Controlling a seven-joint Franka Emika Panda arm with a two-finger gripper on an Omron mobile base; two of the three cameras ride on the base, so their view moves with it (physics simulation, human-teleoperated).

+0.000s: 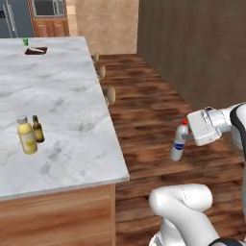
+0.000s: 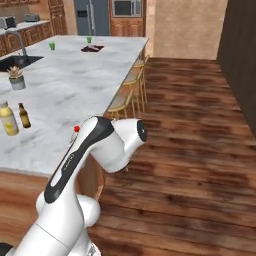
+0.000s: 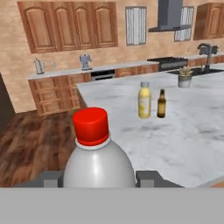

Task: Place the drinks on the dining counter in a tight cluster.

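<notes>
Marble first — the dining counter point(image 1: 72, 125) spreads wide and pale on wooden sides, stools point(image 1: 110, 94) tucked along its floor-side edge. Beyond that edge runs dark plank floor point(image 1: 158, 110), and over the floor, clear of the top, hangs the white bottle point(image 1: 179, 143) with its red cap, nearly upright in the left base view with the cap tipped a touch toward the hand. The gripper point(image 1: 185, 138) is pinching it from the side: in the hand view the white bottle point(image 3: 99, 166) sits square between the 2 dark fingertips point(image 3: 149, 178), red cap up, touching them on both flanks. The arm point(image 1: 216, 124) reaches in level from the right of the left base view, wrist horizontal, hand pointing toward the counter; from the right base view the forearm point(image 2: 95, 150) leans up and across, the red cap point(image 2: 76, 128) just peeking past it. On the marble near the front edge stand the other 2 drinks — the yellow bottle point(image 1: 27, 135) and, just beside it and a little further back, the slim brown bottle point(image 1: 37, 129), both upright, well apart from the held one. Far back sits a small potted plant point(image 2: 17, 78) by the black sink point(image 2: 15, 62).
</notes>
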